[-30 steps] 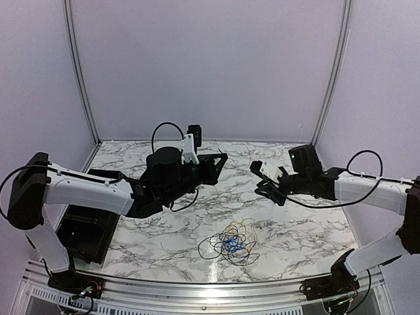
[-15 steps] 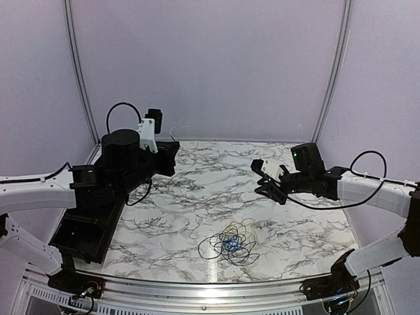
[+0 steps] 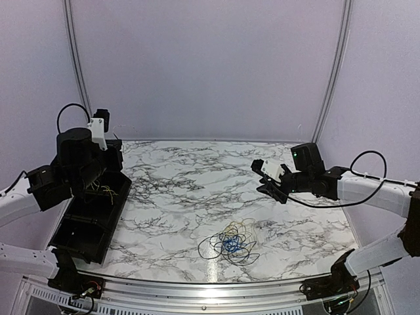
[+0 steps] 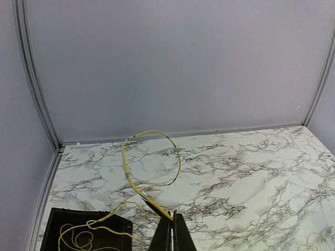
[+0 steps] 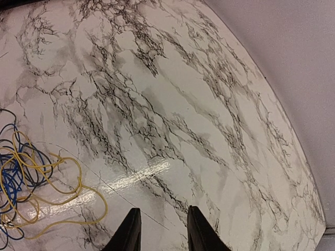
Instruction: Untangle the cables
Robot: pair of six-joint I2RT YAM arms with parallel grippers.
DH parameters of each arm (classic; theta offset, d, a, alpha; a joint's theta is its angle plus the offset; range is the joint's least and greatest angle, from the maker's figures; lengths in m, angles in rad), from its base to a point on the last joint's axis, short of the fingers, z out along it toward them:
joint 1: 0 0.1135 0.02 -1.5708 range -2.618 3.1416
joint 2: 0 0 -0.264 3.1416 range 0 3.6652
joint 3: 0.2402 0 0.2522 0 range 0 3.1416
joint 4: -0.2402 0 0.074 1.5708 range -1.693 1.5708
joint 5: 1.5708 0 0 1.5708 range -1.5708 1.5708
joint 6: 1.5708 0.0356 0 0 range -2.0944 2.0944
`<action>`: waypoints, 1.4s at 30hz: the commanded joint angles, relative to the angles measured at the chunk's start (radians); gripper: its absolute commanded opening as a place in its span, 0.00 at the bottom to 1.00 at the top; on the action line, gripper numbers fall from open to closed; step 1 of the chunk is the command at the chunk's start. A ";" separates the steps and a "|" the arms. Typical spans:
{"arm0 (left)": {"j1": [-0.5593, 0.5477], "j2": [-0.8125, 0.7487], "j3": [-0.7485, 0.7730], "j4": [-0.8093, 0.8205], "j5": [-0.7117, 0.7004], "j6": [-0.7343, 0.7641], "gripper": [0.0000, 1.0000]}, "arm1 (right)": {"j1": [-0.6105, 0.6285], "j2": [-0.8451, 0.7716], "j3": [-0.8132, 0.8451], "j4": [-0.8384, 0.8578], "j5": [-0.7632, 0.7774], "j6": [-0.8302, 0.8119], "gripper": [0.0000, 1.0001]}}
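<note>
Far left of the tangle point(image 3: 230, 243), over the bin point(image 3: 92, 223), the left gripper point(image 4: 172, 215) is now found. A second ago it was held high just behind and left of the tangle; since then the whole left arm has been swung away to that side. A yellow cable point(image 4: 125, 162) is carried with it. In the left wrist view the fingers are pressed together on this cable, which is looped up in the air beyond the tips, while its other end is trailed down and coiled inside the bin. One cable is thus judged to be freed from the tangle and nearly delivered; only its release seems left to be done.

The left arm is drawn back and folded, the forearm raised, the gripper pointed toward the back wall above the bin's far end.

The tangle itself is left lying on the table point(image 3: 197, 190) near the front edge, where yellow, blue and black loops are still wound through one another, so most of the task is judged to remain.

Right of the tangle and behind it, the right gripper point(image 3: 266, 184) is hung above the table, hardly moved over the last second. Its fingers are spread, a little wider than before, and nothing is held between them; in the right wrist view bare table is seen through the gap, with the tangle off to one side. The right arm is stretched inward, roughly level, the gripper tilted down.
</note>
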 commanded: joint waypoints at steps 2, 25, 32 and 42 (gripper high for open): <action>0.100 -0.032 0.017 -0.060 0.058 0.031 0.00 | -0.010 0.009 0.018 0.014 0.028 -0.004 0.31; 0.463 0.219 0.153 -0.035 0.561 0.019 0.00 | -0.020 0.210 0.038 0.010 0.051 0.013 0.31; 0.518 0.184 0.062 -0.037 0.637 -0.014 0.00 | -0.020 0.230 0.038 0.008 0.068 -0.011 0.31; 0.531 0.016 -0.077 -0.100 0.644 -0.053 0.00 | -0.020 0.232 0.037 0.010 0.088 -0.031 0.31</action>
